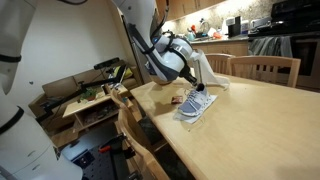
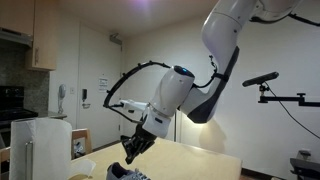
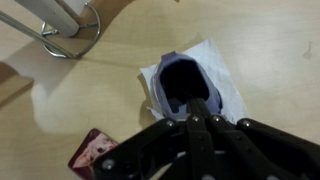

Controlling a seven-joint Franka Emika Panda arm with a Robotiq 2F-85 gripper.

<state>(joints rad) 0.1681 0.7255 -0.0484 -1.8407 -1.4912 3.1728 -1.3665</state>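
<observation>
Gripper: the black two-finger gripper (image 3: 200,112) has its fingers pressed together, closed, with the tips at the near rim of the shoe's opening. The wrist view does not show whether they pinch the rim. In both exterior views it hangs just above the shoe (image 1: 192,82) (image 2: 133,152).
Shoe: a light blue and white fabric sneaker (image 3: 180,80) lies on the table under the gripper, near the table's edge in an exterior view (image 1: 197,103). Only its top shows at the bottom of the other (image 2: 125,174).
Shoe opening: it faces up and looks dark. What is in it cannot be told.
Sheet: a white square paper sheet (image 3: 226,88) lies flat under the sneaker, its corners sticking out around it.
Packet: a small red printed packet (image 3: 95,155) lies on the wood just beside the sheet's corner, apart from the sneaker (image 1: 176,99).
Holder: a wire metal stand (image 3: 72,42) with a white roll (image 3: 55,12) on it stands on the table past the sneaker, well apart from the fingers (image 1: 212,70).
Table: a pale wooden tabletop (image 1: 265,125) bears all of these.
Chairs: two wooden slat-back chairs stand at the far side, and another wooden chair (image 1: 133,118) is pushed against the near edge beside the arm.
In the way: nothing lies between the fingers and the sneaker.
</observation>
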